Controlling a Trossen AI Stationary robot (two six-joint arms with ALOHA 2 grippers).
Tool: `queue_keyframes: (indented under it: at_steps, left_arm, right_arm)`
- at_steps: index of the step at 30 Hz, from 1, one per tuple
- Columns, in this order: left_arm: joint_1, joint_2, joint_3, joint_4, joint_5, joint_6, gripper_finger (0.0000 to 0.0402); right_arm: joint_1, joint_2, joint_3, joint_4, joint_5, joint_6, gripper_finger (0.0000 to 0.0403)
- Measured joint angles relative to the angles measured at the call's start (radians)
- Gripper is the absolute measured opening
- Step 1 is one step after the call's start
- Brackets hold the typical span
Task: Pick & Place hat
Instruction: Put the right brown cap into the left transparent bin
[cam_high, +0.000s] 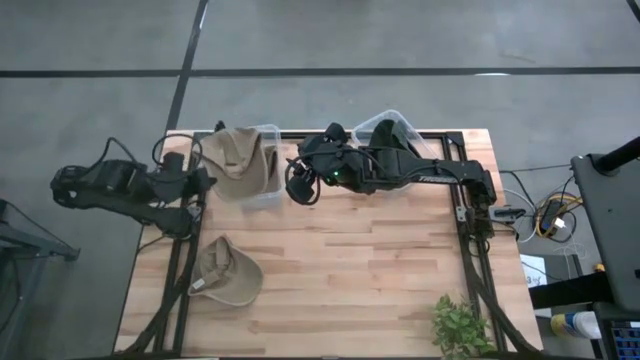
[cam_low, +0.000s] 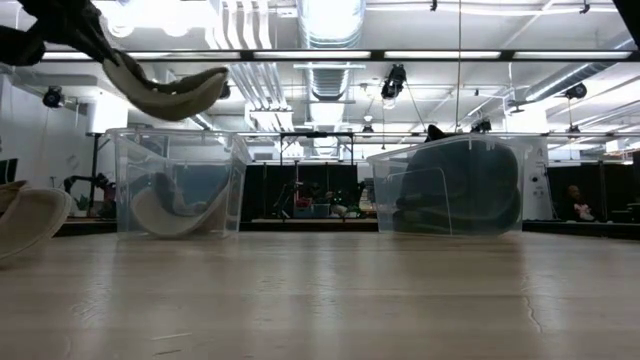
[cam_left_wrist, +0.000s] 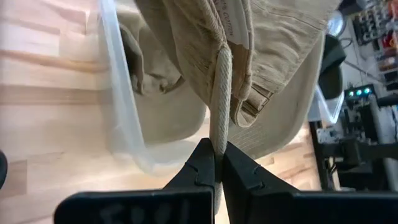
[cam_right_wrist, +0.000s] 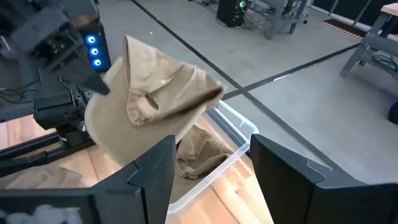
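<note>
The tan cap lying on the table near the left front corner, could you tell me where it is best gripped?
Grip the tan cap by its brim edge, coming straight down from above. It lies flat, apart from the bin, and the thin brim likely suits a two-finger pinch, as the left tool shows on the held hat.

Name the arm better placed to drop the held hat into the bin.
Left. Its left gripper is shut on the tan hat above the clear bin; the right gripper is open, empty.

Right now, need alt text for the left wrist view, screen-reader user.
The left gripper is shut on the brim edge of a tan hat, which hangs over a clear plastic bin at the edge of the wooden table. Another tan hat already lies inside the bin.
</note>
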Motion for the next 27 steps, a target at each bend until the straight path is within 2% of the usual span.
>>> queue_keyframes:
  at_steps: [6, 10, 18, 23, 27]
  left_arm:
    - [0.098, 0.056, 0.086, 0.007, 0.004, 0.161, 0.0006]
    - [0.189, 0.137, 0.142, 0.008, 0.025, 0.293, 0.0006]
    - [0.432, 0.286, 0.188, 0.023, 0.205, 0.513, 0.0006]
    - [0.546, 0.309, 0.192, 0.057, 0.308, 0.560, 0.0006]
    - [0.576, 0.327, 0.191, 0.055, 0.354, 0.557, 0.0006]
  right_arm:
    - [0.000, 0.000, 0.000, 0.000, 0.000, -0.015, 0.0203]
    - [0.000, 0.000, 0.000, -0.003, 0.000, -0.026, 0.0203]
    - [0.000, -0.024, 0.000, -0.031, 0.002, -0.077, 0.0203]
    - [-0.005, -0.054, 0.000, -0.049, 0.008, -0.097, 0.0203]
    - [-0.005, -0.073, 0.000, -0.052, 0.010, -0.107, 0.0203]
